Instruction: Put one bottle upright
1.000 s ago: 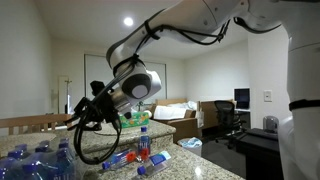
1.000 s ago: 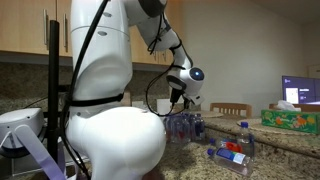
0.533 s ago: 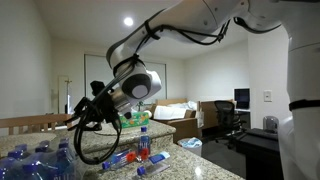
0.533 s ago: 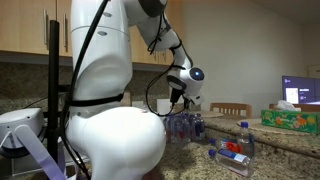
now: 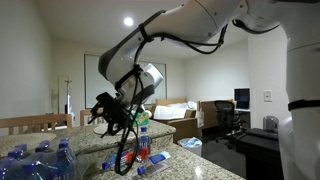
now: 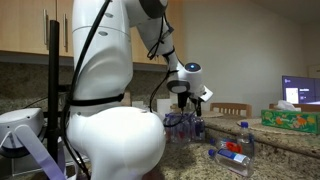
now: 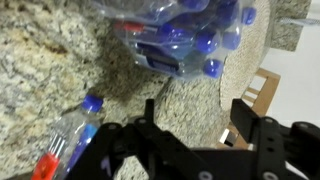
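On the speckled granite counter (image 7: 40,60), a small clear plastic bottle (image 7: 62,142) w/ a red label and blue cap lay on its side at the lower left of the wrist view. Its cap pointed toward the shrink-wrapped pack of bluish, blue-capped bottles (image 7: 175,35) but was apart from it. The black two-finger gripper (image 7: 200,135) hung above the counter, just right of that bottle in the wrist view, fingers spread apart w/ nothing btwn them. The red label's writing was too blurred to read (same for any print on the pack's wrap). In an exterior view another red-labelled bottle (image 5: 143,146) stood upright on the counter, w/ a lying one (image 5: 113,160) just beside it. In an exterior view a green cardboard box (image 6: 290,120) sat farther along, lettering illegible, w/ a lit monitor (image 6: 300,92) behind it.
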Available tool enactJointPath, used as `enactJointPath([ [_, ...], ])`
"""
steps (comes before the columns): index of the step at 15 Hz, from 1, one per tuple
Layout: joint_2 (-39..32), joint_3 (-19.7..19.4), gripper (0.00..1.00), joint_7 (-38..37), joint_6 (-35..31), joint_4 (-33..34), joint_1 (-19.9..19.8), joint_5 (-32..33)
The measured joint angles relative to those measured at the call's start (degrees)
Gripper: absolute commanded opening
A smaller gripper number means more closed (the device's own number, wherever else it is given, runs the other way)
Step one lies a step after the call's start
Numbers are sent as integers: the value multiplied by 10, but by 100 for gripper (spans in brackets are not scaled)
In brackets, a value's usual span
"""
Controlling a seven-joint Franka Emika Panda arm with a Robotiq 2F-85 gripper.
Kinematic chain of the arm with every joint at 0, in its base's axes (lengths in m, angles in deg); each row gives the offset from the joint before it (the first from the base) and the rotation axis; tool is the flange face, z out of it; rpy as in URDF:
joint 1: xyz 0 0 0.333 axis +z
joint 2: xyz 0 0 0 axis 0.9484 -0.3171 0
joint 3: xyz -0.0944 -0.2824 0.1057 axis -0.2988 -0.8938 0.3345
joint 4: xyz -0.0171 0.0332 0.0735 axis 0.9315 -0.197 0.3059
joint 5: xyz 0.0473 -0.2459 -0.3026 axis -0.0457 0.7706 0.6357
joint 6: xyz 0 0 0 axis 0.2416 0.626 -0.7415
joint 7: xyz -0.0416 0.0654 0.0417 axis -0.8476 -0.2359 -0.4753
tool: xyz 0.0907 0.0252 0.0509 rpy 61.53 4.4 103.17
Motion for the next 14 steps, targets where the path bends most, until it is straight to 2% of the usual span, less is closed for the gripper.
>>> enactJointPath([
  [3, 26, -6, 100, -85, -73, -70, -19, 110],
  [6, 40, -10, 100, -121, -110, -156, -68, 164],
  [11, 38, 6, 100, -127, -146, -266, -188, 182],
  [14, 14, 38, 100, -126, -147, -287, -256, 145],
])
